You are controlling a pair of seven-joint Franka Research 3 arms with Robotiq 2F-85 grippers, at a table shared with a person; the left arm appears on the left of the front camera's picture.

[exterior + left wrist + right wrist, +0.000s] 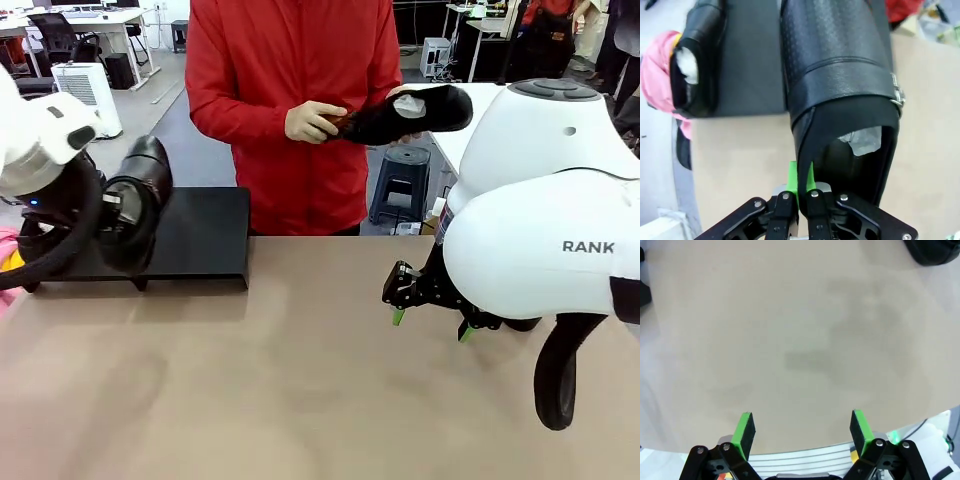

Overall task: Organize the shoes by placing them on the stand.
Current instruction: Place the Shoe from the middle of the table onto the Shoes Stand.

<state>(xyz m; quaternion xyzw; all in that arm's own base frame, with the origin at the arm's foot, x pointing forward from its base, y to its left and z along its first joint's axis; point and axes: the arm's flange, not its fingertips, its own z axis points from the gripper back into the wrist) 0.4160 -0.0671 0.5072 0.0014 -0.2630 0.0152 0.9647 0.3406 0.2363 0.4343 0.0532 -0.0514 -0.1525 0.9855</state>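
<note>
Nearest in the front view, the robot's right hand [432, 322] hangs low over the bare beige worktop [250, 400] on the right, with its green-padded fingers spread. At the far left, the white left arm carries a glossy black leather dress shoe [140, 195] over the left part of the low matte-black stand [205, 235]. Whether the shoe touches the shelf I cannot tell. Beyond the worktop, a person in a red top holds a second black shoe [415, 112] with a pale insole, the person's hand [312, 122] at its toe end.

From the left wrist, the left hand [800, 177] is clenched on the heel rim of the carried shoe, green pads pinching the leather. White paper sits inside the shoe, and its toe reaches out over the stand's dark shelf. A third black shoe [695, 65] appears to lie on the shelf near its end, next to a pink cloth [655, 80].

From the right wrist, the right hand's pads [745, 432] stand wide apart over bare worktop, grasping nothing.

My judgement is that the task is partway through. One shoe seems placed, the carried one is about to be set down and let go, and the person's shoe has yet to reach the stand.
</note>
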